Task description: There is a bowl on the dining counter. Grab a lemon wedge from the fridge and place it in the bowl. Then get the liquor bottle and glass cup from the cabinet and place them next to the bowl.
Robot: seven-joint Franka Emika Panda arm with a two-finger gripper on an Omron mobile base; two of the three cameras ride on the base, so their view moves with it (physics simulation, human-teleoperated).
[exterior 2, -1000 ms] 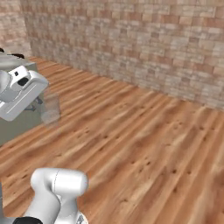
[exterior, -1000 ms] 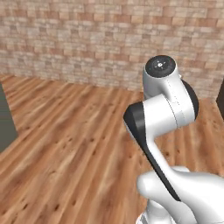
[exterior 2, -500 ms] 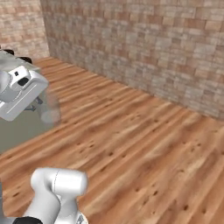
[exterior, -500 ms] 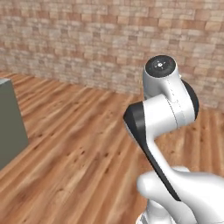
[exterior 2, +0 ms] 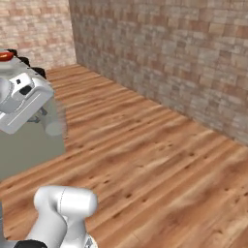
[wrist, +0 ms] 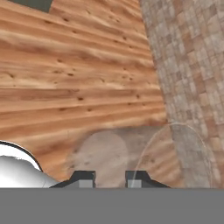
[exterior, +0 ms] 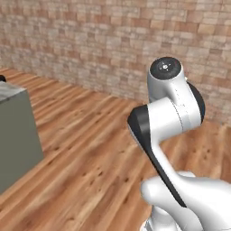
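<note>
The white arm with dark joints (exterior: 169, 113) is rising at the right of the left base view, its hand lying outside that picture. In the right base view the white hand with its two-finger gripper (exterior 2: 46, 121) is reaching in from the left edge, and the small clear, pale grey translucent glass cup (exterior 2: 54, 116) is hanging at its tip, so faint against the counter's green side that its outline is hard to trace. In the hand view the two small dark finger tips (wrist: 83, 178) are standing close together at the bottom, pinching the near wall of the tumbler (wrist: 144, 153); its round base is showing as a pale disc over the planks and its rim as a thin curved line crossing onto the brick wall (wrist: 188, 74) at the right. The sage-green base of the dining counter (exterior: 16, 140) is showing at the left of the left base view, cut off by the edge, with only a sliver of its pale top visible. In the right base view the same green block is sitting behind the hand, partly hidden by it. Something red and dark is peeking over the hand at the far left, too cropped to identify.
</note>
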